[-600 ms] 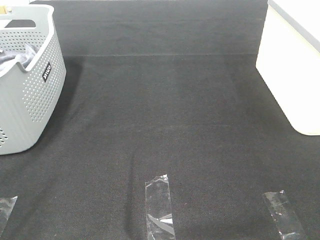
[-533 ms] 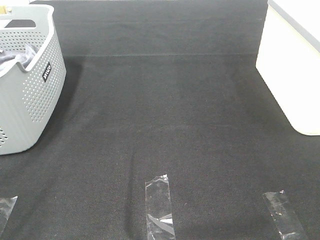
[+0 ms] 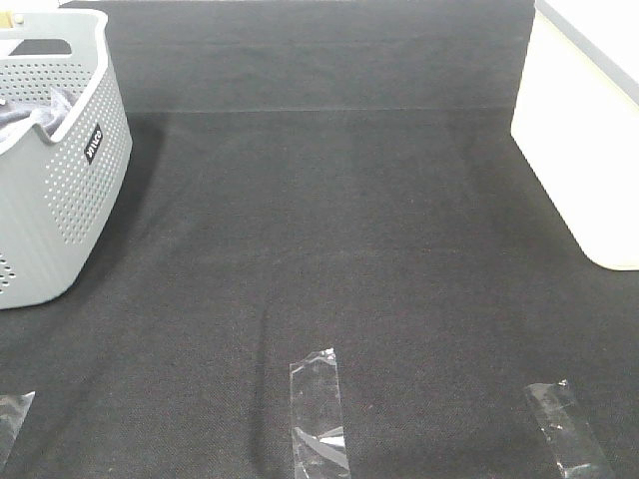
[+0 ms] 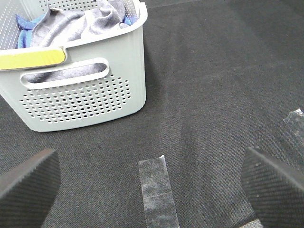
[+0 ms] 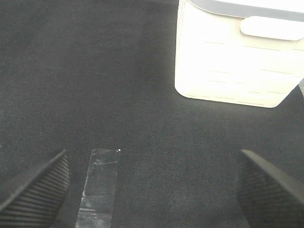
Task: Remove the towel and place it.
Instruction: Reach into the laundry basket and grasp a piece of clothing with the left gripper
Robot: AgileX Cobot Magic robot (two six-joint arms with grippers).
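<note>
The slate grey-purple towel (image 4: 80, 21) lies bunched inside the grey perforated basket (image 4: 90, 90), over a bright blue cloth (image 4: 26, 23). From the high camera the basket (image 3: 60, 190) stands at the far left with a bit of the towel (image 3: 35, 115) showing above its rim. My left gripper (image 4: 152, 190) is open, hovering over the black mat in front of the basket, nothing between its fingers (image 4: 28, 183). Facing the white bin, my right gripper (image 5: 152, 185) is open too, its jaws holding nothing. Neither arm shows in the high view.
A white bin (image 3: 589, 130) stands at the right edge; the right wrist view shows the white bin (image 5: 237, 57) as well. Strips of clear tape (image 3: 318, 409) lie on the black mat (image 3: 329, 230) near the front edge. The basket's rim carries a yellow label (image 4: 33, 59).
</note>
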